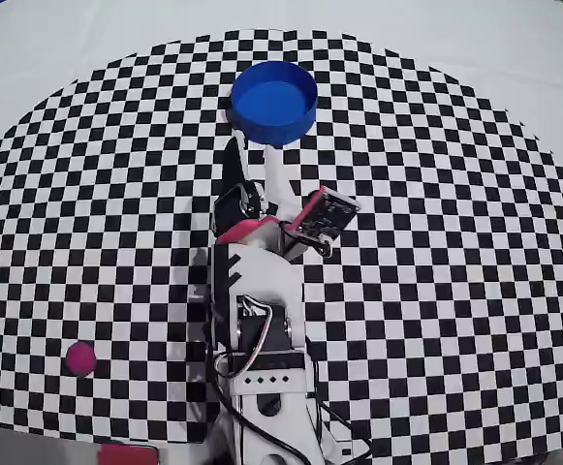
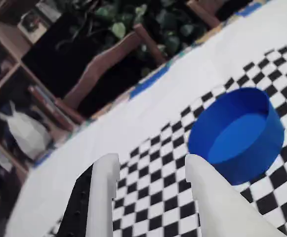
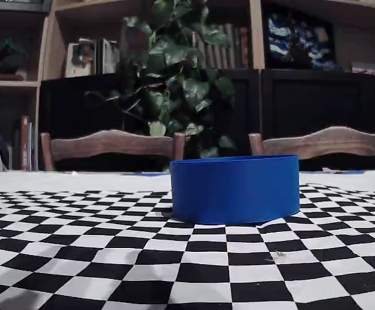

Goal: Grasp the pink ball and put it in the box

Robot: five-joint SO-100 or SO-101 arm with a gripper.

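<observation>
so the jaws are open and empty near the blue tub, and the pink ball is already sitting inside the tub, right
Not quite. The jaws are open and empty near the blue tub, but the pink ball is not inside it. The overhead view shows the ball on the checkered mat at lower left, far from the tub, whose floor is bare.

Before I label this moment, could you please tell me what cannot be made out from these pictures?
- Pink ball: appears only in the overhead view; outside the wrist and fixed views.
- Box: its floor is hidden by its own wall in the fixed view.
- Gripper: fingers cut off by the wrist view's bottom edge; absent from the fixed view.
- Red object: cut off by the overhead view's bottom edge, unidentifiable.
</observation>
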